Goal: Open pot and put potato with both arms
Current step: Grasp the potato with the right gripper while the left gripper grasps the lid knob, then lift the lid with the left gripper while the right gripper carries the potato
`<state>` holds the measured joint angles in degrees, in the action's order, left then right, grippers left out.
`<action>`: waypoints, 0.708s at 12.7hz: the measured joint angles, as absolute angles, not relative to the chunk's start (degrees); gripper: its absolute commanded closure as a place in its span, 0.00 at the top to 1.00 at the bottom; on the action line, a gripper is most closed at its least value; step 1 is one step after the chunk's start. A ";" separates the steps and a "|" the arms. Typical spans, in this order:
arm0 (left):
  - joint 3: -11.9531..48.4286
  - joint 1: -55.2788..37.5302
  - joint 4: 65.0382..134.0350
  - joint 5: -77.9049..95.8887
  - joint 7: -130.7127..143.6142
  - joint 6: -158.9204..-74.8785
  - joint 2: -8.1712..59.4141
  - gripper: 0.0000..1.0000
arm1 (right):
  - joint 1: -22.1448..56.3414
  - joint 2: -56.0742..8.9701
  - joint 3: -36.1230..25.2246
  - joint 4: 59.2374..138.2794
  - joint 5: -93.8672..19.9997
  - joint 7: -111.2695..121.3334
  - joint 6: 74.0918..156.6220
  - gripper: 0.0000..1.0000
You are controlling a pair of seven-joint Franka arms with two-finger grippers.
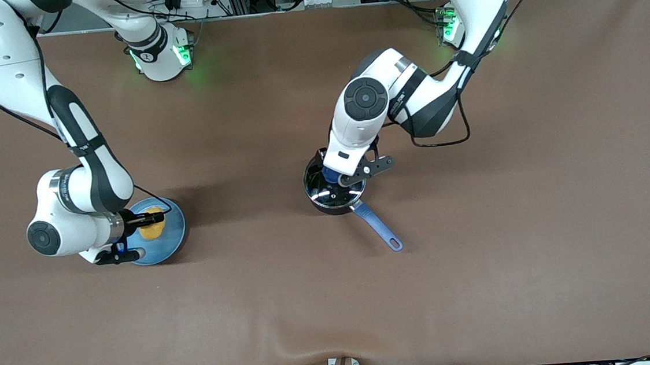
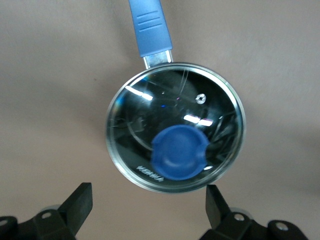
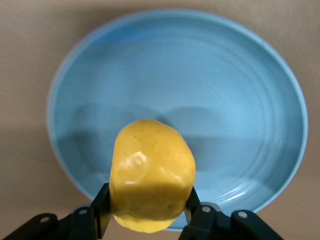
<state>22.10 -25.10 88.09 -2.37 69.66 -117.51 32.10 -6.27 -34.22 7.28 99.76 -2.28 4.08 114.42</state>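
At the right arm's end of the table, the potato (image 3: 151, 182) was gripped between the closed fingers of the right gripper (image 3: 147, 220), just over the light-blue plate (image 3: 250, 90). It was judged firm, light and rounded, best pinched across its middle. Mid-table, the left gripper (image 2: 147, 210) hung open over the pot (image 2: 176, 126), still covered by a fragile-looking glass lid (image 2: 150, 107), best taken by its 1 blue knob (image 2: 179, 152).

pot (image 1: 332, 196): black body, bright metal rim; long blue handle with two grooved stripes
lid (image 2: 175, 127): clear glass, blue knob
potato (image 3: 151, 175): yellow-orange, fine brown specks
plate (image 3: 240, 90): light blue
bench (image 1: 484, 286): plain brown
arms: white, black joints
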 measured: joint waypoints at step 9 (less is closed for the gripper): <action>21.76 -28.20 86.67 -14.50 79.35 -122.80 37.20 1.00 | -2.76 -31.56 15.71 92.79 -2.78 -2.07 112.73 0.17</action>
<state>21.76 -28.20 86.67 -14.50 79.35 -122.80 37.20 -2.76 -31.56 15.71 92.79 -2.78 -2.07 112.73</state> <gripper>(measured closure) 0.000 0.388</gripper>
